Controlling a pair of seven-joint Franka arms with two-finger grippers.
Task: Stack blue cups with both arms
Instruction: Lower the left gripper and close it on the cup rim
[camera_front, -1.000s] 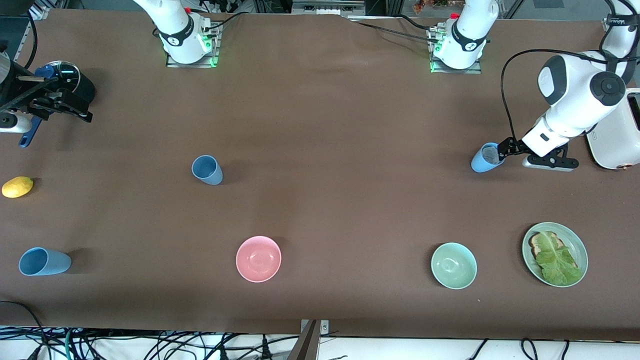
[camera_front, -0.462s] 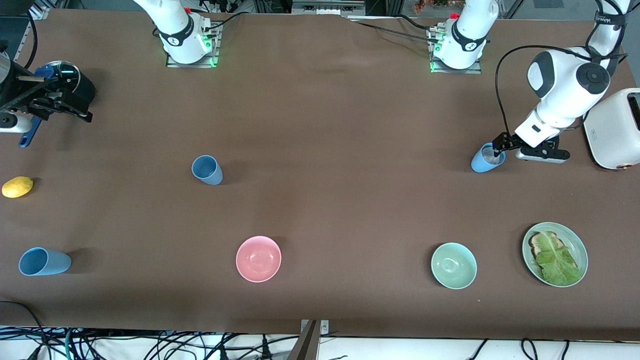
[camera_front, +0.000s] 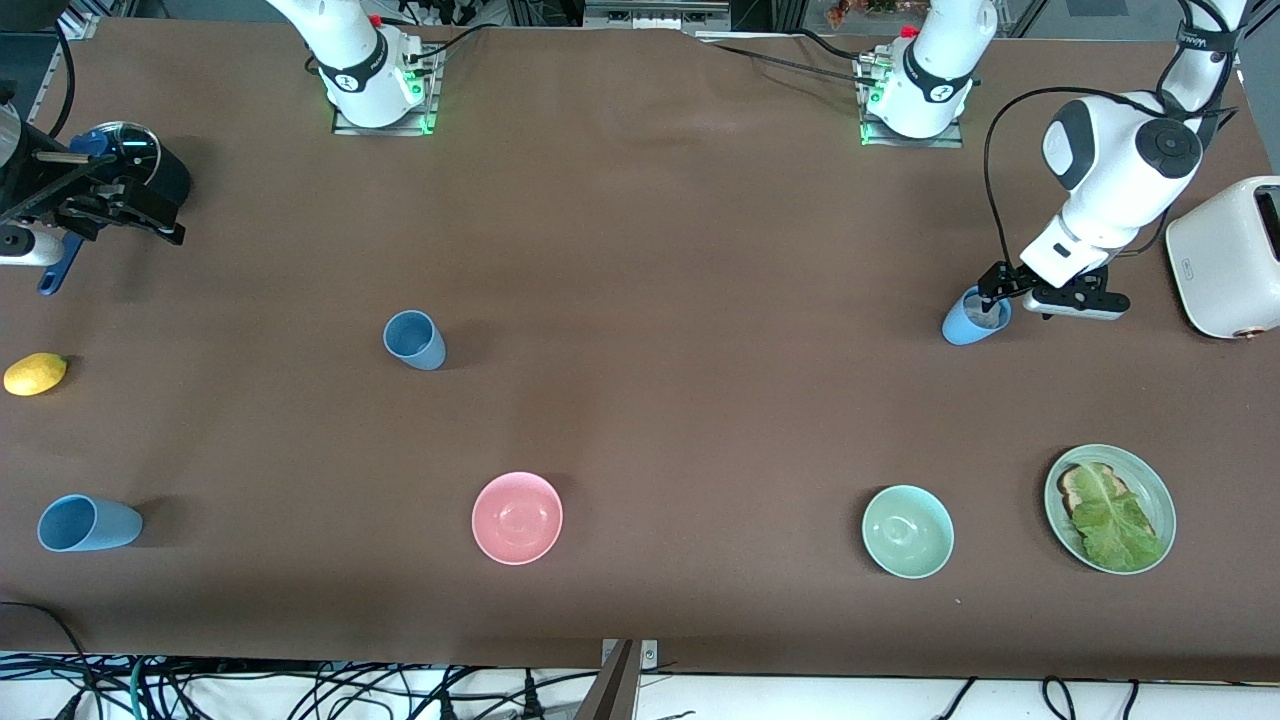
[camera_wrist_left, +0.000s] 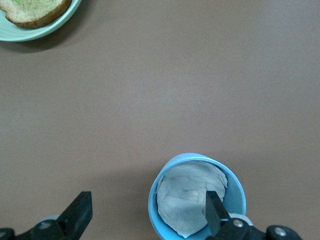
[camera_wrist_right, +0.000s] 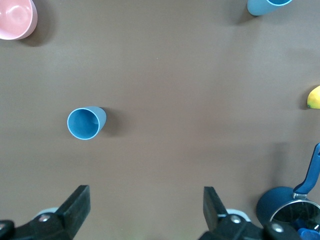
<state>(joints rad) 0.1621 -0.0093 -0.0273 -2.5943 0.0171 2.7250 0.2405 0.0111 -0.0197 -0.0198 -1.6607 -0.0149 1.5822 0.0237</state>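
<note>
While the table (camera_front: 640, 420) carries three blue cups, only one is engaged: the light blue cup (camera_front: 968, 318), standing upright near the left arm's end of the table, about midway between its robot-side and camera-side edges. The left gripper (camera_front: 992, 303) is set low at this cup's mouth, jaws spread wide, nothing clamped. In the left wrist view one finger (camera_wrist_left: 216, 212) is seen inside the rim, over crumpled paper (camera_wrist_left: 187, 195) in the cup (camera_wrist_left: 197, 197); the other finger (camera_wrist_left: 77, 215) stands well clear outside. The wall thus lies between the fingers, long axis vertical.

The dusky blue cup (camera_front: 414, 340) and a third blue cup (camera_front: 88, 523) sit toward the right arm's end. The right gripper (camera_front: 120, 205) is held open over the saucepan (camera_front: 135, 160) near that end's robot-side corner, waiting; it is judged the nearer arm for those two.
</note>
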